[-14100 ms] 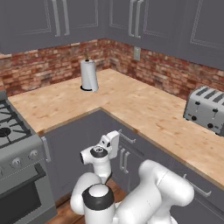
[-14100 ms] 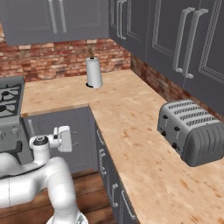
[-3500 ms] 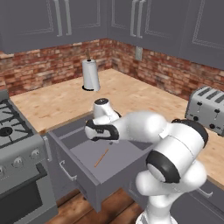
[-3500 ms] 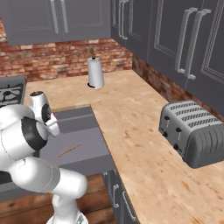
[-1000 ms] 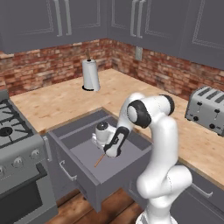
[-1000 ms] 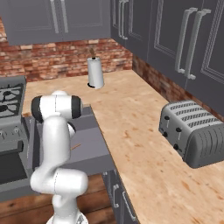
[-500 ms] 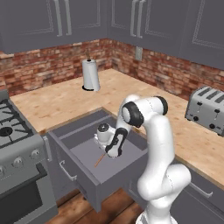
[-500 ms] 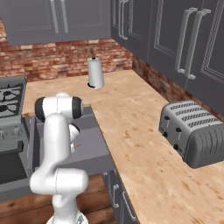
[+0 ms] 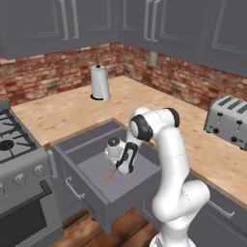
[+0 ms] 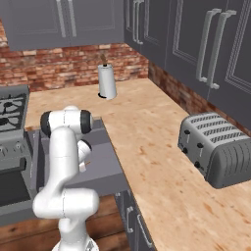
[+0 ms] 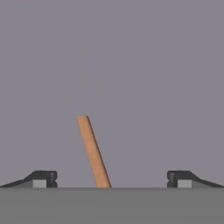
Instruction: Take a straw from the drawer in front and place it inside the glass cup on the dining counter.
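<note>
Gripper (image 11: 111,179) spread wide over straw (image 11: 93,151) lying in drawer (image 9: 140,181).

a glossy white arm (image 9: 170,159) of thick rounded tube segments, dark grey rings at its joints, ends in a black-and-white hand with a gripper (image 11: 111,178) of two small dark, grey-padded finger tips.

The straw (image 11: 93,151), a thin brownish-orange stick, lies flat on the grey bottom of the open drawer (image 9: 87,166), directly under the hand and between its two spread fingertips, touching neither. From the hand it runs slightly slanted, reaching ahead past the fingertips.
</note>
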